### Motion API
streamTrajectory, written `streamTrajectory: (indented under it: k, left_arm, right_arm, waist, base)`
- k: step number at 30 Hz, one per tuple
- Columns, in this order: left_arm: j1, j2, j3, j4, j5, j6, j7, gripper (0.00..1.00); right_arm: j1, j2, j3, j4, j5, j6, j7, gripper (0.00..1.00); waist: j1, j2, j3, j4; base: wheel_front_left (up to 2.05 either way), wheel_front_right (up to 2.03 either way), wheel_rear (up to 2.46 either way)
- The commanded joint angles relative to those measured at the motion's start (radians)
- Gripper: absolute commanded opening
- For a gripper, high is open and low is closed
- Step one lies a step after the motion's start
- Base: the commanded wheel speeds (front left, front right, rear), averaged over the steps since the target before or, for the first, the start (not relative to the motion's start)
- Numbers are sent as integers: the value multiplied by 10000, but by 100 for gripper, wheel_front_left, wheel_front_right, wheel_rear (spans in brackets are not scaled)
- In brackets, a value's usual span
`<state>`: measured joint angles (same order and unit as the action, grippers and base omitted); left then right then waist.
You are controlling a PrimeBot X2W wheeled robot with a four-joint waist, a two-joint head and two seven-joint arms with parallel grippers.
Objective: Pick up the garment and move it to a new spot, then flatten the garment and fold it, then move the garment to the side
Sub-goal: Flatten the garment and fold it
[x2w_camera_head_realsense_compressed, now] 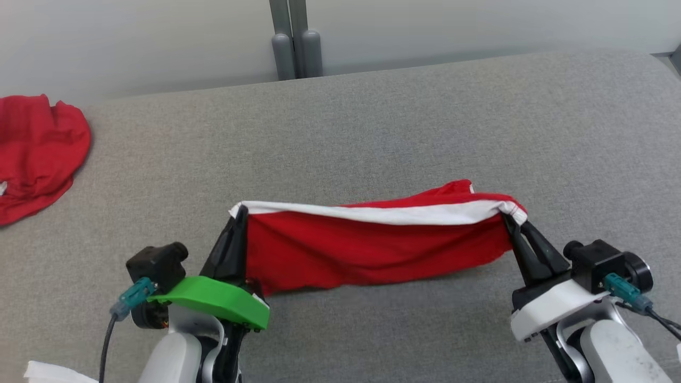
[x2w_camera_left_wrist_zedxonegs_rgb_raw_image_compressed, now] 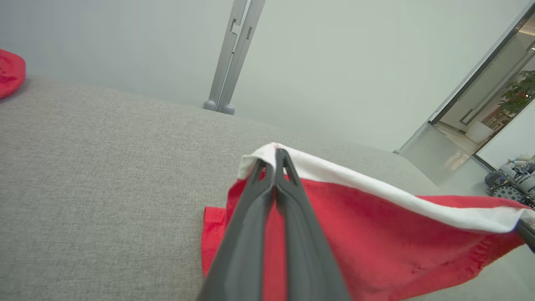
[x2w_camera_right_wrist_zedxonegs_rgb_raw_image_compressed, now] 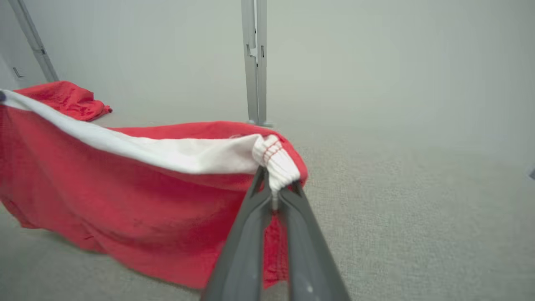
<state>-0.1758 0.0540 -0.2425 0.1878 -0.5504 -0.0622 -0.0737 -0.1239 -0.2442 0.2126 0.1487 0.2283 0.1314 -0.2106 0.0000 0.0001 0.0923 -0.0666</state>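
Red garment (x2w_camera_head_realsense_compressed: pixel 372 252) with white band: held stretched above grey surface (x2w_camera_head_realsense_compressed: pixel 399 117), left gripper (x2w_camera_head_realsense_compressed: pixel 242 210) and right gripper (x2w_camera_head_realsense_compressed: pixel 509 216) fingers each clamped on an upper corner. Pickup apparently done; flattening, folding, moving aside outstanding.

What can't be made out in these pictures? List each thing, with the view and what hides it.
- Back layer of the garment: head view, covered by its own front panel.
- The second red cloth: head view, cut by the left edge.
- A white scrap: head view, cut by the bottom corner.
- The distant clutter: left wrist view, too small.
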Motion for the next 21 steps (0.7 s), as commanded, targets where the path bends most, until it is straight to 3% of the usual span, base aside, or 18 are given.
streamTrajectory:
  k: [1,11,21]
  left_arm:
    - [-64,74,70,-301,71,-44,-219,0]
    - [42,359,443,-2985,348,204,-880,0]
    - [-859,1166,946,-5792,633,553,42,0]
  right_arm:
    - [-167,-144,-44,-424,-69,-14,105,0]
    - [-480,-651,-301,-3886,106,-14,1245,0]
    - [-950,-1145,-571,-5886,36,-14,2342,0]
  waist:
    - [0,-1,-158,42]
    - [0,-1,-875,74]
    - [0,-1,-1123,81]
  base:
    - [0,0,0]
    - [0,0,0]
    - [0,0,0]
